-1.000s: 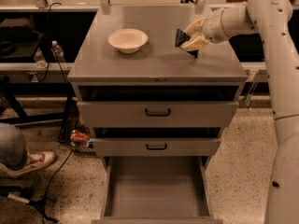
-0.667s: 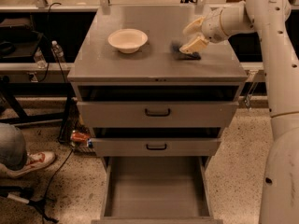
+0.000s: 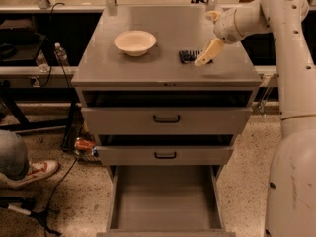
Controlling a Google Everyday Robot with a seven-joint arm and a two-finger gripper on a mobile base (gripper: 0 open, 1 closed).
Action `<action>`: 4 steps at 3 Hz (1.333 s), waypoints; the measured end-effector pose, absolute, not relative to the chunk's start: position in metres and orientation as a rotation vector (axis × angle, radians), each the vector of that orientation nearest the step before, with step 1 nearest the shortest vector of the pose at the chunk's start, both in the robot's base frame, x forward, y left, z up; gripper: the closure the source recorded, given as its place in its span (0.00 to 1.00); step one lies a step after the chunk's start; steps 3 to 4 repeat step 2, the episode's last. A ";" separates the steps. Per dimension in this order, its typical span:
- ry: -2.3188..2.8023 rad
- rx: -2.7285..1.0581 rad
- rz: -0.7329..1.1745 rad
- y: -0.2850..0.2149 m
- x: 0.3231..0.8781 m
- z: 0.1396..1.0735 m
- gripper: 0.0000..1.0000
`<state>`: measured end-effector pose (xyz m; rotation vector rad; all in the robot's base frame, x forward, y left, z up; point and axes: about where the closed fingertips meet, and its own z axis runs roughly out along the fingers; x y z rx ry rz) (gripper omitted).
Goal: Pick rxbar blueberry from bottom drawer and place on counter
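Observation:
The rxbar blueberry (image 3: 189, 56), a small dark flat bar, lies flat on the counter (image 3: 148, 72) right of its middle. My gripper (image 3: 206, 39) hovers just right of the bar and is open. Its lower finger (image 3: 206, 53) slants down beside the bar's right end; I cannot tell whether it touches the bar. The bottom drawer (image 3: 165, 197) is pulled fully out below, and its grey floor is bare.
A cream bowl (image 3: 135, 42) stands on the counter's left half. The two upper drawers (image 3: 166, 119) are slightly ajar. My white arm (image 3: 296, 93) fills the right edge. A person's shoe (image 3: 37, 170) and cables lie on the floor at left.
The gripper opened and let the bar go. The bar now lies flat, and the gripper has drawn slightly right of it.

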<state>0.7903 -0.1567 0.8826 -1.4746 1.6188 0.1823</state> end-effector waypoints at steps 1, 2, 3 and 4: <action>1.651 -1.363 0.239 -0.171 0.797 0.888 0.00; 1.709 -1.170 0.280 -0.202 0.811 0.893 0.00; 1.709 -1.170 0.280 -0.202 0.811 0.893 0.00; 1.709 -1.170 0.280 -0.202 0.811 0.893 0.00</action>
